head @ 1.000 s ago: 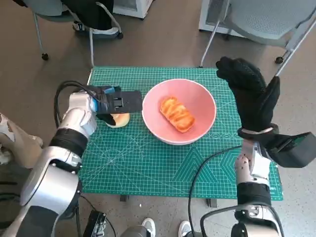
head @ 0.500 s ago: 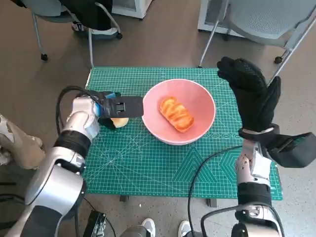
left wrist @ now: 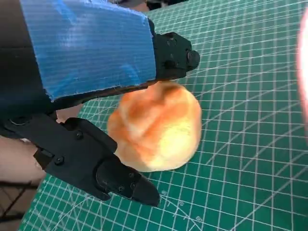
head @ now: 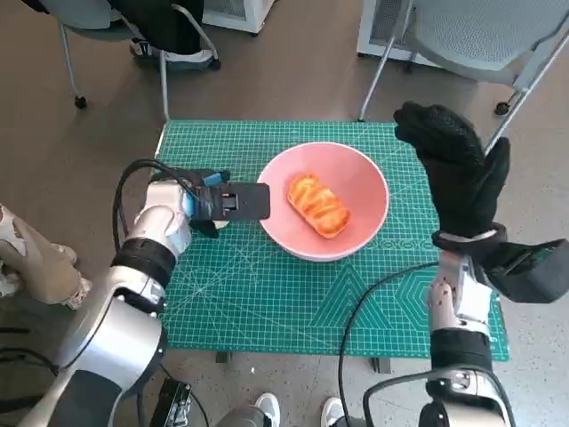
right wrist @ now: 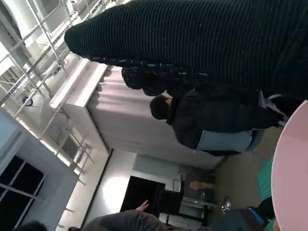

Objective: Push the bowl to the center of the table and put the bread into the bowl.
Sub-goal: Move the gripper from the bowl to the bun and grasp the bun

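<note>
- Starting nearest, we logged our left hand (left wrist: pixel 86 96), fingers (left wrist: pixel 120 180) curled round a round bread roll (left wrist: pixel 156 127) resting on the green mat (head: pixel 267 294), apparently to lift it.
- Pink bowl (head: pixel 356 182), near table centre, held a glazed bread (head: pixel 317 205).
- Our right hand (head: pixel 455 169) hung raised, fingers extended, holding nothing, just beside the bowl.
- We read no labels.
</note>
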